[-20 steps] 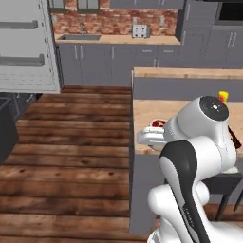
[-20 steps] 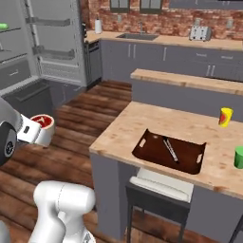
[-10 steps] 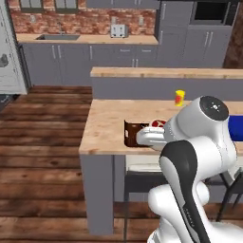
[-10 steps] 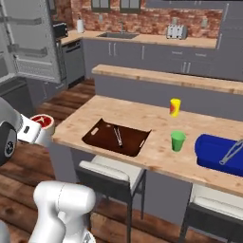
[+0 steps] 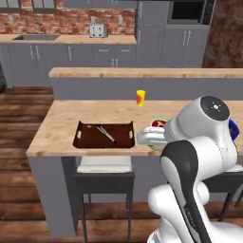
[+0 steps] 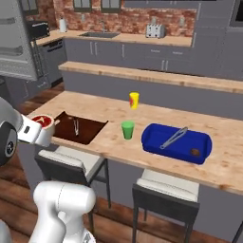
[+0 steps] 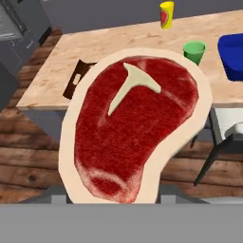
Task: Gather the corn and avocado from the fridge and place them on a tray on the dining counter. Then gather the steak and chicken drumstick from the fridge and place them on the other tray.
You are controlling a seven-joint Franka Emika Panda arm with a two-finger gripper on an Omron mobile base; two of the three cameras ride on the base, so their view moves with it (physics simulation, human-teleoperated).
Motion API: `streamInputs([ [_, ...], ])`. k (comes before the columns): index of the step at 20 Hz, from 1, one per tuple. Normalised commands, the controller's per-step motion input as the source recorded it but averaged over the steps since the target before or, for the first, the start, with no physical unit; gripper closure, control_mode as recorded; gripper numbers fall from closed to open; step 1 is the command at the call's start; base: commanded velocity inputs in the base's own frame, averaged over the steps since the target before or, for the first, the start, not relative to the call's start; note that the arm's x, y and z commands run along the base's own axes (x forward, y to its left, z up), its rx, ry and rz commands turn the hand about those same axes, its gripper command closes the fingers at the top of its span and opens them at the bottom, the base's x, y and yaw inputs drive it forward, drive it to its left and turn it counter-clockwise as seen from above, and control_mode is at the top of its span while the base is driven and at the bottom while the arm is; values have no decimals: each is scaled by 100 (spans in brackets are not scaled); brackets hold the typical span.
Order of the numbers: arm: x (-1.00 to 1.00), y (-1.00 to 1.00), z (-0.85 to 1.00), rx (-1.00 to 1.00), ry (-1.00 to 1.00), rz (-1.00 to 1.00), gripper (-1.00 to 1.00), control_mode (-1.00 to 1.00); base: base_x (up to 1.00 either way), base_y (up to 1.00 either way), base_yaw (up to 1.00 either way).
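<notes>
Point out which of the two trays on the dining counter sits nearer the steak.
The brown tray, at the counter's left end with tongs in it. The steak hangs just off its edge; the blue tray lies beyond the green cup.

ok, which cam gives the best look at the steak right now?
Hand view: the steak faces the lens, showing red meat, pale fat rim and T-shaped bone. The right base view shows it small at the gripper, near the brown tray. In the left base view the arm hides most of it.

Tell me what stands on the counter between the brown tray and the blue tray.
In the right base view, a green cup stands between the brown tray and the blue tray, on the wooden counter.
</notes>
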Motion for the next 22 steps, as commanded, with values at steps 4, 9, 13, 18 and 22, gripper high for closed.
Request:
streamInputs([
  [4, 0, 0, 0, 0, 0, 0, 100, 100, 21, -64, -11],
  [9, 0, 0, 0, 0, 0, 0, 100, 100, 38, -49, -12],
  [13, 0, 0, 0, 0, 0, 0, 100, 100, 48, -37, -12],
  [18, 0, 0, 0, 0, 0, 0, 100, 100, 49, -37, -11],
  [22, 0, 0, 0, 0, 0, 0, 100, 100, 49, -44, -9],
])
